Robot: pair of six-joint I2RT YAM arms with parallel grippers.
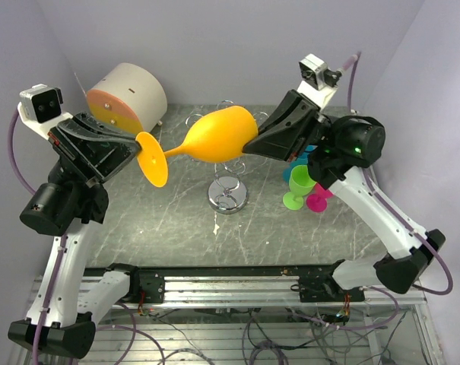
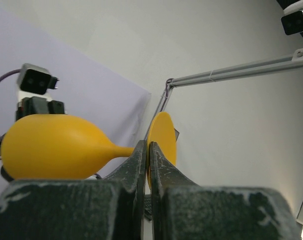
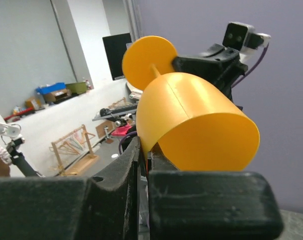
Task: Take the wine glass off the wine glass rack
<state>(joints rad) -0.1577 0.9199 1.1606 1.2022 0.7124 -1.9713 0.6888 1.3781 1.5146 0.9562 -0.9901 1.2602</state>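
Left jaws shut on foot (image 1: 152, 158) of wine glass (image 1: 218, 135); right jaws pinched shut on bowl rim (image 3: 147, 142). Glass sideways in air above rack (image 1: 228, 195), seemingly off hooks. Two-ended hold likely steadies it over counter (image 1: 176, 236).

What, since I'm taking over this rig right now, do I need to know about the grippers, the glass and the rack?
Left gripper: shut on the wine glass, at the edge of its foot.
Right gripper: shut on the rim of the bowl.
The orange glass lies sideways in the air between the two arms, over the wine glass rack standing mid-table.
Done: the glass looks lifted off the hooks, though the top view cannot fully confirm it.
Left: probably move it away from the rack and set it down.
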